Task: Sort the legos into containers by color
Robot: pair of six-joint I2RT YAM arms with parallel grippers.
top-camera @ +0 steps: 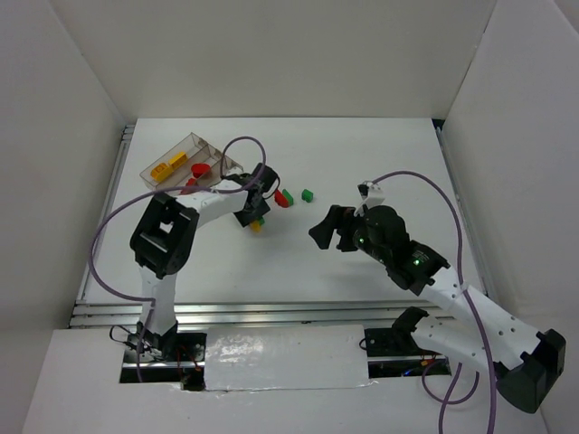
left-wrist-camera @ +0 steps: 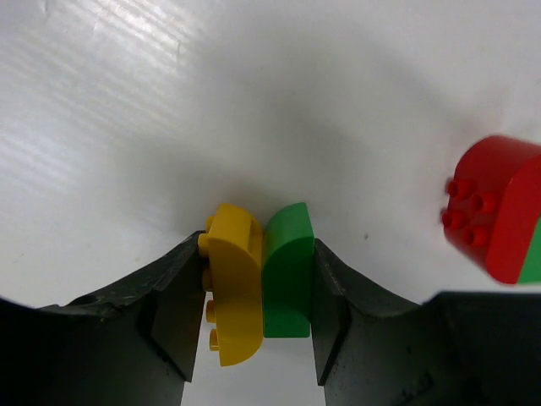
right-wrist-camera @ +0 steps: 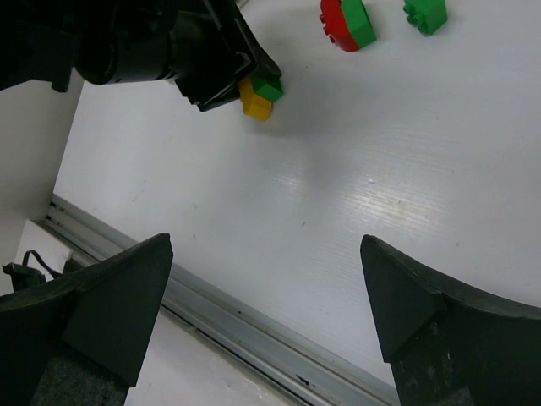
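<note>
The left pincer (left-wrist-camera: pixel 259 254) is closed narrowly on a brick pair (left-wrist-camera: pixel 254 292): one yellow and one green curved-top brick pressed side by side, with one finger against each outer face. In the top view this pair (top-camera: pixel 256 225) sits near the centre of the bench (top-camera: pixel 362 145), just toward 9 o'clock. A red-and-green piece (top-camera: pixel 284 197) lies at 1 o'clock from the held pair, close by but apart from it. A loose green brick (top-camera: pixel 308 193) lies just beyond it at 3 o'clock. The tray (top-camera: pixel 194 137) stands at 10 o'clock on the bench, set diagonally. Two yellow bricks (top-camera: pixel 169 165) lie in its far lane and red pieces (top-camera: pixel 201 169) lie nearer the arm; their exact lane cannot be determined. The right pincer (right-wrist-camera: pixel 266 321) is spread wide and grips nothing, above bare bench at 4 o'clock from the held pair and well apart from it.
</note>
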